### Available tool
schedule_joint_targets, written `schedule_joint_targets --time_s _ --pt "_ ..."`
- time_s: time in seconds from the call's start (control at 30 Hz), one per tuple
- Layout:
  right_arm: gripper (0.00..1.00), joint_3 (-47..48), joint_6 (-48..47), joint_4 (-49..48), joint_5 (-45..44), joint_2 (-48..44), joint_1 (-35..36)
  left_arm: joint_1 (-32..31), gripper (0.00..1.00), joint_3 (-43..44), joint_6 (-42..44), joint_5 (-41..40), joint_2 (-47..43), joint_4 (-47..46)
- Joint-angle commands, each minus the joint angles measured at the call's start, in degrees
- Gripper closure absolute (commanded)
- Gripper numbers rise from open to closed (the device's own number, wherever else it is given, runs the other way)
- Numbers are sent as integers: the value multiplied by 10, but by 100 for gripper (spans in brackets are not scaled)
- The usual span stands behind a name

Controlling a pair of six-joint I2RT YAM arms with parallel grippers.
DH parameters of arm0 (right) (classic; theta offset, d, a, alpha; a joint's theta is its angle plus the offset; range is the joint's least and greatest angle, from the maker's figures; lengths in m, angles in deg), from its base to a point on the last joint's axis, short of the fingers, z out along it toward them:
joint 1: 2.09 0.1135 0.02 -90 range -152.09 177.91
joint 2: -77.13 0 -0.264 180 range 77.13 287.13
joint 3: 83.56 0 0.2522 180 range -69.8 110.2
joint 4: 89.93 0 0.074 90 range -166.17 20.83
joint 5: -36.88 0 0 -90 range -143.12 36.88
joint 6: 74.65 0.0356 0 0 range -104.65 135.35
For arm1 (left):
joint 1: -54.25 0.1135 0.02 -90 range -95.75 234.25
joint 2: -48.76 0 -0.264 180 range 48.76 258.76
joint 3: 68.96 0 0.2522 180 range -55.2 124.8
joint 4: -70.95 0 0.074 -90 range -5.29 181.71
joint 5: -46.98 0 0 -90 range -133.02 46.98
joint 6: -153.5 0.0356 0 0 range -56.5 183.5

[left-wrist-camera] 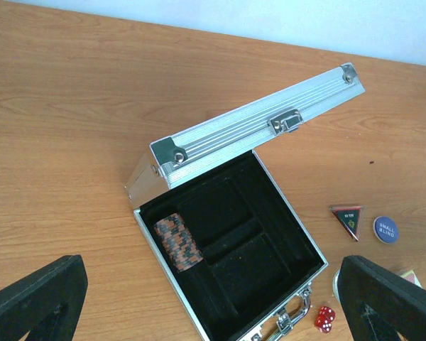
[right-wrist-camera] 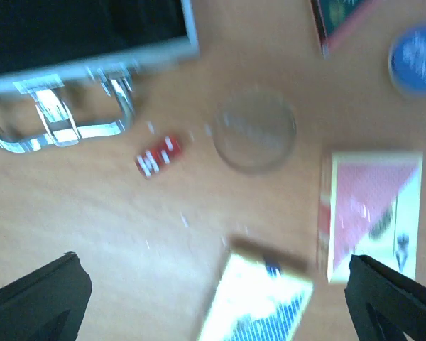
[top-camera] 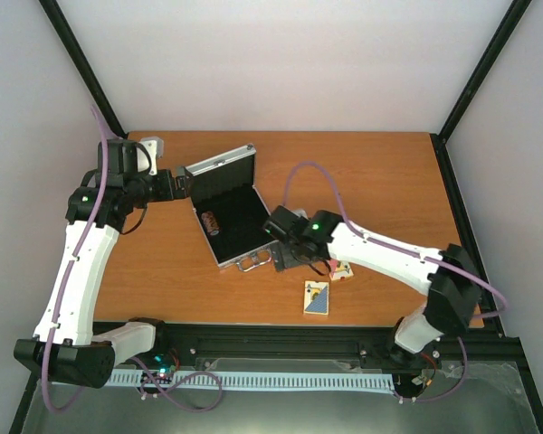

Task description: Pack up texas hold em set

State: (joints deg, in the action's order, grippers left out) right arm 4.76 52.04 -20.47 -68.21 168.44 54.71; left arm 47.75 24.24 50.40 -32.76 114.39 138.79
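Looking down from above: the open silver case (top-camera: pixel 226 212) lies left of centre on the counter (top-camera: pixel 380 172), with the left fingers (top-camera: pixel 183 182) at its lid and the right fingers (top-camera: pixel 278 251) by its handle.
Left wrist: fingers spread, empty. A chip stack (left-wrist-camera: pixel 177 241) sits in the black lining.
Right wrist, blurred: fingers spread, empty, above the red dice (right-wrist-camera: pixel 158 155), clear disc (right-wrist-camera: pixel 255 131), red card pack (right-wrist-camera: pixel 373 213) and blue-yellow card pack (right-wrist-camera: pixel 259 305), all outside the case.
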Motion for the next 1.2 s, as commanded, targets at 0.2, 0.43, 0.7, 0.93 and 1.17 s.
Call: schedule_joint_targets --time_s 0.2,0.43,0.7,0.93,1.17 --pt "0 -199 157 39 157 -73 -2 -1 0 -1 5 10 5 -5" --pt "0 -217 162 6 157 -39 -1 -1 0 -15 1 19 -1 -8" --pt "0 -187 181 -4 127 10 -2 -1 0 -16 -1 26 -4 -8" --pt "0 -169 173 -11 114 57 -5 -1 0 -13 -2 26 -8 -5" --pt "10 -184 171 -16 118 45 -13 -1 0 -23 -2 24 -12 -7"
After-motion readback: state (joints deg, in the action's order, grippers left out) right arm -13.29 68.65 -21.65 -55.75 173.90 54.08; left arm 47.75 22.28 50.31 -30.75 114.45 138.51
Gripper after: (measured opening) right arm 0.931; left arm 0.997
